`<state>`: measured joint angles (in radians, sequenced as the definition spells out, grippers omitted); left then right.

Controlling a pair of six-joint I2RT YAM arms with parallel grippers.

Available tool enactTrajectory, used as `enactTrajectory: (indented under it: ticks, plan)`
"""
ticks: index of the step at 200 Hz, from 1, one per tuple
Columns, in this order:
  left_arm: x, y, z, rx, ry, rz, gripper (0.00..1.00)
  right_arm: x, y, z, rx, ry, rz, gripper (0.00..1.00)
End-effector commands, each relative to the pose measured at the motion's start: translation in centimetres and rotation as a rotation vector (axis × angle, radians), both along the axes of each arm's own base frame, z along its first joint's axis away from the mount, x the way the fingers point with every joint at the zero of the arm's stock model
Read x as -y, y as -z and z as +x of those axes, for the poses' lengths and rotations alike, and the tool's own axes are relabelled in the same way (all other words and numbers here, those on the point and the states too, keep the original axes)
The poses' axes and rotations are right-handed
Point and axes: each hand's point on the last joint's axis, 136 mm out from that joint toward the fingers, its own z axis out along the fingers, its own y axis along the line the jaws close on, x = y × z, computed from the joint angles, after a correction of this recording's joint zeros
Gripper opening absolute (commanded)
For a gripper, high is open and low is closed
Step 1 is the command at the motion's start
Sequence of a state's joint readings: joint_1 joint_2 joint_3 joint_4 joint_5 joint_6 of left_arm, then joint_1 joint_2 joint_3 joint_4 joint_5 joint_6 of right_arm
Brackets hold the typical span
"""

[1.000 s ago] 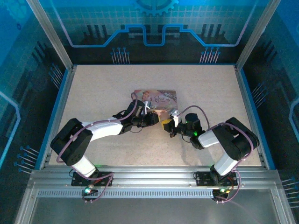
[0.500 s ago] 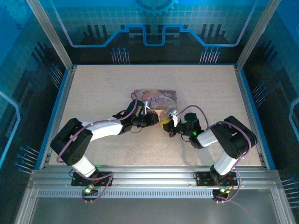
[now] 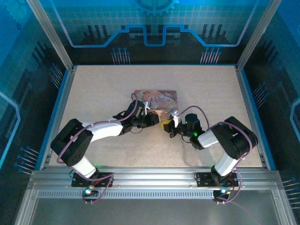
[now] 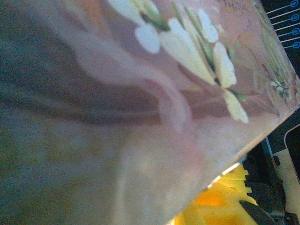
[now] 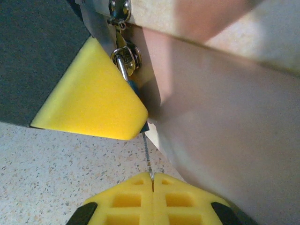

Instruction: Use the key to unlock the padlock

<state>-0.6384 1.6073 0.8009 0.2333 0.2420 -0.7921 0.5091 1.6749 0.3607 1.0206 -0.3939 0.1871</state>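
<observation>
In the right wrist view my right gripper [image 5: 152, 180] is shut on the key [image 5: 146, 154], a thin silvery sliver rising from between its yellow pads. The key's tip meets the underside of the padlock [image 5: 132, 86], a dark bluish body mostly hidden behind a yellow pad [image 5: 93, 101] of my left gripper. Its metal shackle [image 5: 122, 65] hangs from the hasp ring of the pink box [image 5: 225, 122]. In the top view my left gripper [image 3: 157, 120] and right gripper [image 3: 169, 126] meet at the front edge of the pink box [image 3: 157, 97].
The pink picture lid [image 4: 140, 93] lies very close in the left wrist view, with yellow pad material [image 4: 220, 201] at its lower right. Speckled beige table [image 3: 103, 89] lies around the box, bounded by blue walls [image 3: 58, 108].
The right arm's elbow has shifted slightly to the left. Both grippers stay in place at the box front.
</observation>
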Motion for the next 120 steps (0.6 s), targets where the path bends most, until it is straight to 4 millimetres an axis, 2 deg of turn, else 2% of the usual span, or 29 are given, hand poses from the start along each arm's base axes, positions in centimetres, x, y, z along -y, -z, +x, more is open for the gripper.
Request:
enactTrajectory:
  ticks: [1, 50, 120]
  plan:
    - [1.3, -3.1, -0.6, 0.046, 0.056, -0.100, 0.23, 0.1, -2.8, 0.6, 0.088, 0.011, 0.058, 0.00]
    - [1.4, -3.3, -0.6, 0.047, 0.059, -0.113, 0.23, 0.8, -2.3, -0.1, 0.075, 0.015, 0.039, 0.00]
    - [1.4, -3.4, -0.5, 0.047, 0.060, -0.122, 0.23, 0.4, -1.7, -0.4, 0.054, -0.015, 0.025, 0.00]
